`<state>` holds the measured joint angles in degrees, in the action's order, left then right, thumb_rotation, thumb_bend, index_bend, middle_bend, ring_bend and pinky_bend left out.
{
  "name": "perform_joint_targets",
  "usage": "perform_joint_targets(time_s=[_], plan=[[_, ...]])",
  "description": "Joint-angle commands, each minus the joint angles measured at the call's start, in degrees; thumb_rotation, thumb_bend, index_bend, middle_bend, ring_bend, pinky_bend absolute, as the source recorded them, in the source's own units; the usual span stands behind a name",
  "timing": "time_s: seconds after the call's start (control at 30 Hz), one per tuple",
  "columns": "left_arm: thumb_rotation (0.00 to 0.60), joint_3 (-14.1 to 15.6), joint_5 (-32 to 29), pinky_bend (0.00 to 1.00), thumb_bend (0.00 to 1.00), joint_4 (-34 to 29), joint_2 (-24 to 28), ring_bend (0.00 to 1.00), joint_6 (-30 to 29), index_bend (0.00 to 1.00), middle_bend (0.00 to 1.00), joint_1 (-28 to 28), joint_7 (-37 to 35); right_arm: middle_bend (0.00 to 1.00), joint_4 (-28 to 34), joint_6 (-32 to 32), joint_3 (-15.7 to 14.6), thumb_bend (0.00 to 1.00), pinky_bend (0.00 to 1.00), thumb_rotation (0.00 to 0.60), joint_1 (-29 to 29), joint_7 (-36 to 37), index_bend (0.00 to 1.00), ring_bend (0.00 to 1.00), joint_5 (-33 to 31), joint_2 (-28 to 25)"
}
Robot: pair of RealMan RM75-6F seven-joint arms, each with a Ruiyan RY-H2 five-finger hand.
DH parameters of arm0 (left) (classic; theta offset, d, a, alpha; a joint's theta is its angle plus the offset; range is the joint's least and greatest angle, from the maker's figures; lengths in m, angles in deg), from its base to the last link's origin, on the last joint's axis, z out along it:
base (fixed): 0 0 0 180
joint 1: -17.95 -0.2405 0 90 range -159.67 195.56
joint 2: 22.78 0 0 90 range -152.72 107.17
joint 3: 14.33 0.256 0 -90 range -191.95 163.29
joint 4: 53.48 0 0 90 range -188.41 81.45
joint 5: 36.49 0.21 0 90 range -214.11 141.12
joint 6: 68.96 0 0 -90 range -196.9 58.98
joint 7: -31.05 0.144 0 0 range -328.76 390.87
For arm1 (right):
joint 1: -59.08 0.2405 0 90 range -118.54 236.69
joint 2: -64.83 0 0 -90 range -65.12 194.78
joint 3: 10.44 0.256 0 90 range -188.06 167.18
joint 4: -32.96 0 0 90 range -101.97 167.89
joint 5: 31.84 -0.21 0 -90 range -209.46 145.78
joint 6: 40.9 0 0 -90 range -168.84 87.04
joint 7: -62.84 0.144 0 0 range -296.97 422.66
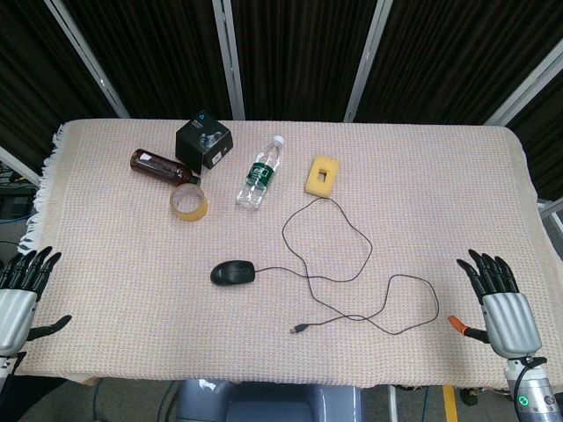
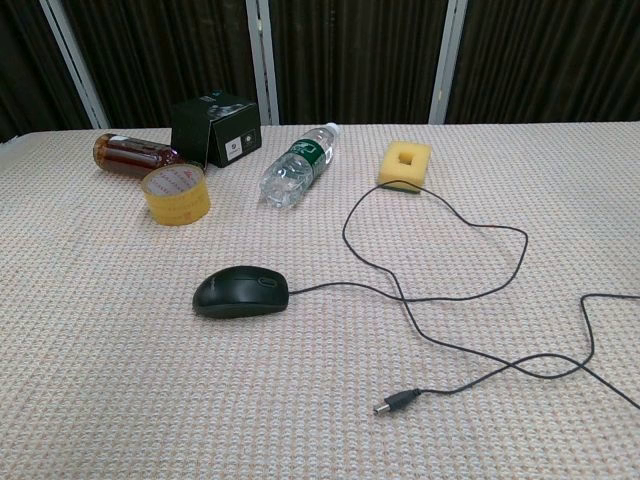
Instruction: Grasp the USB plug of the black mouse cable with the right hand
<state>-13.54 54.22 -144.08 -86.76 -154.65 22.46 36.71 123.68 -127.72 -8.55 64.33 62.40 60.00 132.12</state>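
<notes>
A black mouse (image 1: 233, 272) (image 2: 241, 292) lies near the table's middle. Its thin black cable (image 1: 327, 230) (image 2: 480, 292) loops back toward the far side and curls round to the front. The USB plug (image 1: 299, 330) (image 2: 397, 402) rests on the cloth at the front centre, free of any hand. My right hand (image 1: 501, 303) hovers at the table's front right edge, fingers spread and holding nothing, well to the right of the plug. My left hand (image 1: 22, 290) sits at the front left edge, also spread and holding nothing. Neither hand shows in the chest view.
At the back left stand a black box (image 1: 203, 143) (image 2: 215, 127), a brown bottle (image 1: 164, 167) (image 2: 132, 155) lying down and a tape roll (image 1: 189, 202) (image 2: 176, 193). A clear water bottle (image 1: 261, 173) (image 2: 297, 167) and a yellow sponge (image 1: 323, 174) (image 2: 405, 164) lie mid-back.
</notes>
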Motion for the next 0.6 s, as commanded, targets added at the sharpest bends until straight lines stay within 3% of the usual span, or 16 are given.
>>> perform_joint_targets(time_s=[0.03, 0.6], plan=[[0.569, 0.0, 0.0, 0.0, 0.05, -0.1, 0.0, 0.0, 0.0, 0.0, 0.0, 0.0, 0.1, 0.03, 0.0, 0.0, -0.1, 0.09, 0.01, 0.6, 0.0, 0.0, 0.12, 0.0, 0.2, -0.1], [0.576, 0.0, 0.0, 0.0, 0.06, 0.1, 0.0, 0.0, -0.2, 0.0, 0.0, -0.1, -0.4, 0.04, 0.5, 0.0, -0.5, 0.09, 0.01, 0.6, 0.0, 0.5, 0.12, 0.0, 0.8, -0.4]])
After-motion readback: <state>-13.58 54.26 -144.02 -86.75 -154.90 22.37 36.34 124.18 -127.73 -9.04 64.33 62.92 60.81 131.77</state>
